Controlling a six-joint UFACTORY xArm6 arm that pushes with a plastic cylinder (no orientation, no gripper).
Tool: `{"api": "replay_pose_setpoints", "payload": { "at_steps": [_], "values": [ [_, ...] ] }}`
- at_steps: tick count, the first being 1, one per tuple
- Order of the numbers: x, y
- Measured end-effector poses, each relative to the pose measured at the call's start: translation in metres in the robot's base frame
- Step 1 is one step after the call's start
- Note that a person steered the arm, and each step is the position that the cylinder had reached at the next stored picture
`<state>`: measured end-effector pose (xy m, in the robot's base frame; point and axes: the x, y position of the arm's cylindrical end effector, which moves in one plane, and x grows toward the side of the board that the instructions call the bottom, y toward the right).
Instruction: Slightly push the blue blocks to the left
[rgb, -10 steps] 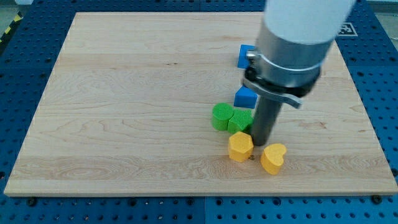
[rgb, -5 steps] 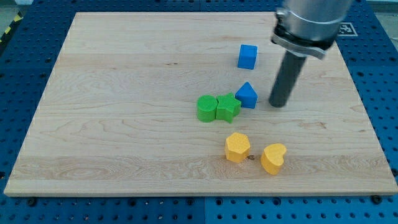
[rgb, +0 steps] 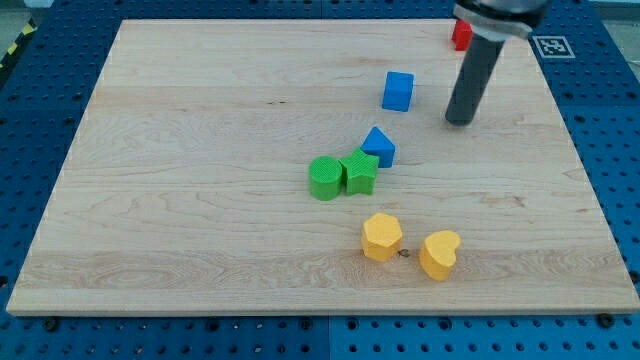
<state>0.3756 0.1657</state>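
While my tip (rgb: 459, 121) rests on the wooden board (rgb: 200, 150) near its top right corner, it holds nothing and touches no block; it is a bare rod end with nothing to open or close. Just beside it, toward the view's left, stands the blue cube (rgb: 397, 91), apart from the tip. Further toward the board's centre lies the blue triangular block (rgb: 378, 146), which touches the green star-shaped block (rgb: 359, 173); that block in turn touches the green cylinder (rgb: 324, 178). Nearer the bottom edge sit the yellow hexagonal block (rgb: 382, 237) and the yellow heart-shaped block (rgb: 440, 253), near each other but apart. A red block (rgb: 460, 35), shape unclear, shows partly behind the rod at the top edge.

Likely hazards: a leftward stroke from this position would probably meet the cube off-centre, turning it rather than sliding it. A push on the triangular block would likely carry both green blocks along, since they touch in a chain. Its sloped faces may also deflect the tip. Too long a stroke would exceed the slight shift requested.

No containers appear; all blocks lie directly on the board.
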Motion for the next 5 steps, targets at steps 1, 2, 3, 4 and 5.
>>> {"api": "replay_pose_setpoints", "payload": {
  "at_steps": [1,2,3,4,5],
  "values": [
    [-0.024,-0.018],
    [-0.024,-0.031],
    [-0.018,-0.072],
    [-0.017,-0.083],
    [-0.017,-0.083]
  ]
}}
